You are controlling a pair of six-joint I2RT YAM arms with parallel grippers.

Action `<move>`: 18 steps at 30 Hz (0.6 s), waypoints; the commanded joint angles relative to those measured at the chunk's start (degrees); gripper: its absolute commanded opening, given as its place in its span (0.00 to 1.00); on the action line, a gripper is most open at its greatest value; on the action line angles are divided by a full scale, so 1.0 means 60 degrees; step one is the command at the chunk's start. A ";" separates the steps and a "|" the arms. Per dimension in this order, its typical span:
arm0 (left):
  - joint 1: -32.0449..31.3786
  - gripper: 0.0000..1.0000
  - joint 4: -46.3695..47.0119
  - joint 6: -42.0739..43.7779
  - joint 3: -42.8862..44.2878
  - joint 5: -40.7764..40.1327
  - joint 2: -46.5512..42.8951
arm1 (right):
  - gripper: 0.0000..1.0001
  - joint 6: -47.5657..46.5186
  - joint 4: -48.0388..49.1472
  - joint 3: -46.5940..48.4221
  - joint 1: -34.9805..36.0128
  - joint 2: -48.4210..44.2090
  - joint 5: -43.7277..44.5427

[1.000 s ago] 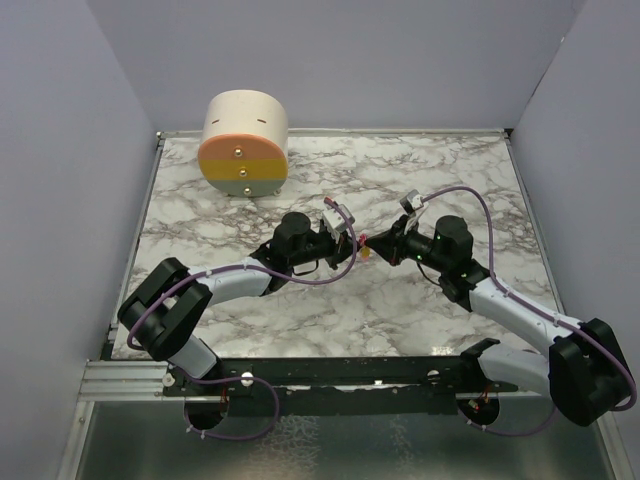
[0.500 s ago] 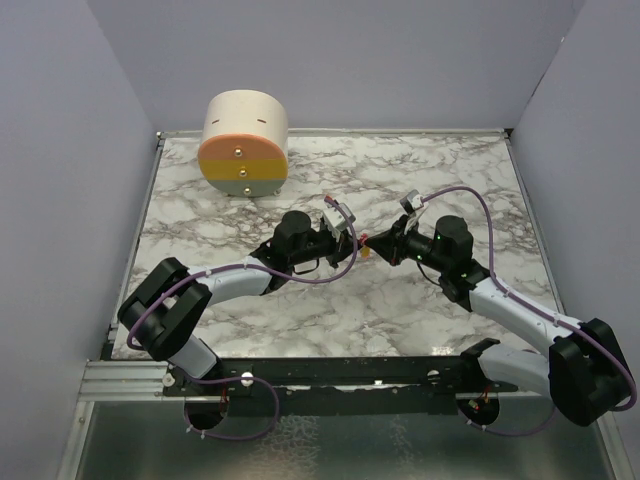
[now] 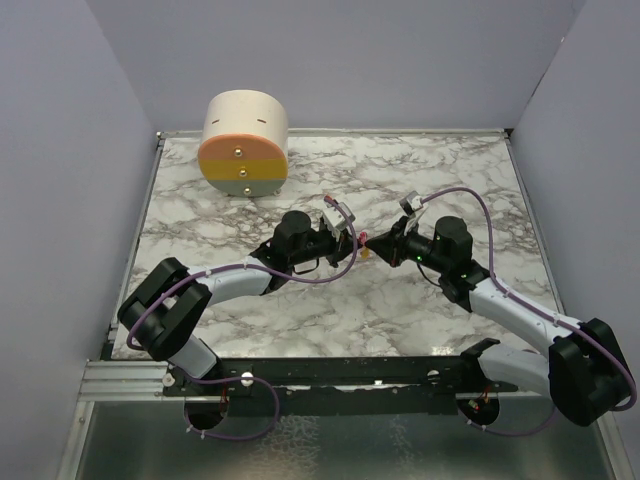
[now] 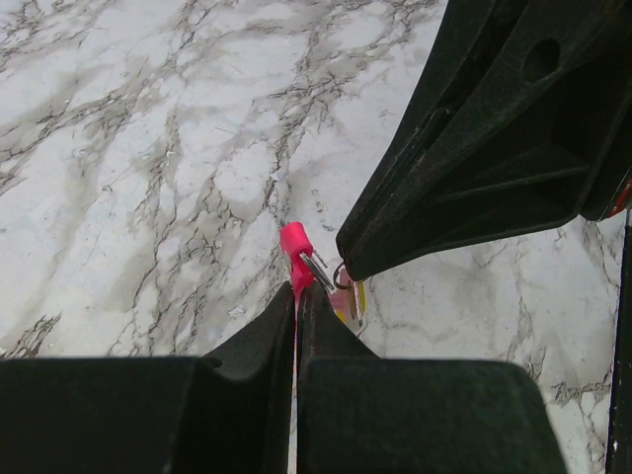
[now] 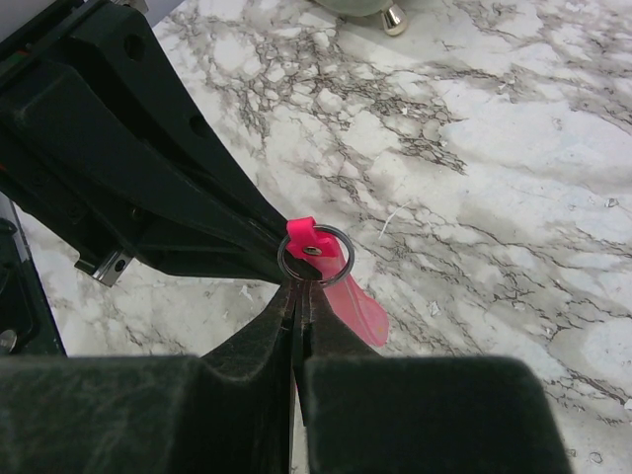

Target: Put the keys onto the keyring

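Left gripper (image 4: 296,293) pinches the pink keyring (image 4: 293,243) tight. Right gripper (image 5: 296,292), tip to tip with it, clamps the metal ring (image 4: 357,296).

keyring (image 5: 354,299): slim bright pink strap, its small metal ring (image 5: 314,254) at one end, ring standing on edge.
keyring place (image 3: 365,245): about mid-bench, roughly midway between the left and right edges.
keys (image 4: 357,296): tiny flat yellow-orange piece, mostly hidden, just beside the ring.
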 commanded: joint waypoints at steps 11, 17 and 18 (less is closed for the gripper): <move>-0.0011 0.00 0.0125 0.0046 0.0090 0.0164 -0.0326 | 0.01 -0.0134 -0.0040 -0.0003 0.0070 -0.0131 0.0451; -0.0012 0.00 0.0087 0.0062 0.0083 0.0250 -0.0327 | 0.01 -0.0117 0.0025 0.0052 0.0068 0.0021 0.0489; -0.0004 0.00 0.0090 0.0062 0.0084 0.0269 -0.0327 | 0.01 -0.0124 0.0038 0.0053 0.0070 0.0029 0.0498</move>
